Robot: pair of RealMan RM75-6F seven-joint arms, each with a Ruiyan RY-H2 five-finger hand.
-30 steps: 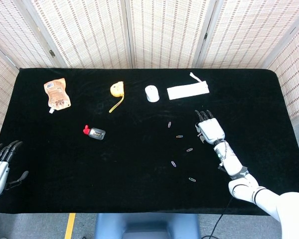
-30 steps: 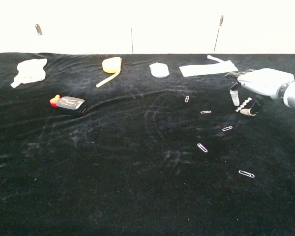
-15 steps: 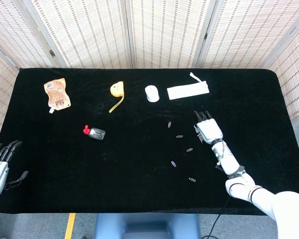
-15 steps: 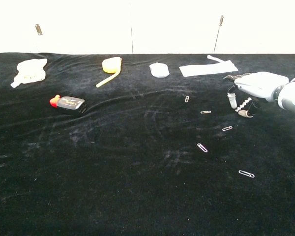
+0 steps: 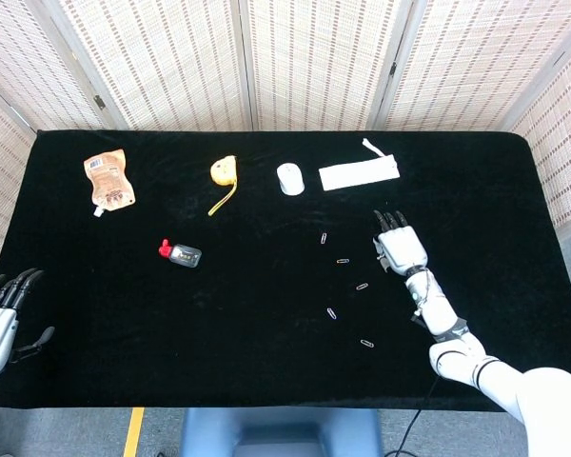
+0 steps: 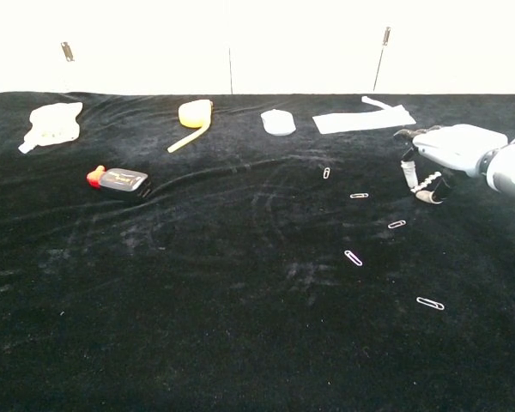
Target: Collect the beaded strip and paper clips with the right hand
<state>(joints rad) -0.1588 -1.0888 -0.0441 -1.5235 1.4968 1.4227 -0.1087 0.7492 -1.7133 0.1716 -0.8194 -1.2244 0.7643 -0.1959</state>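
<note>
My right hand (image 5: 400, 249) lies palm down over the right part of the black table (image 5: 266, 371), also seen as the right hand (image 6: 453, 148) in the chest view. Under it, a short white beaded strip (image 6: 428, 180) sits between a curled finger and the thumb, which pinch it just above the cloth. The head view hides the strip under the hand. Several paper clips lie left of and nearer than the hand: paper clips (image 6: 326, 172), (image 6: 359, 196), (image 6: 396, 224) and more toward the front (image 6: 429, 303). My left hand (image 5: 0, 322) hangs off the table's left edge, fingers apart, holding nothing.
Along the far side lie an orange pouch (image 5: 106, 178), a yellow tape measure (image 5: 224, 171), a white round object (image 5: 290, 178) and a white folded cloth (image 5: 360, 173). A small dark bottle with a red cap (image 5: 180, 254) sits left of centre.
The right hand's fingers have curled closer round the beaded strip, which now shows shorter between finger and thumb. The paper clips and the left hand have not moved.
</note>
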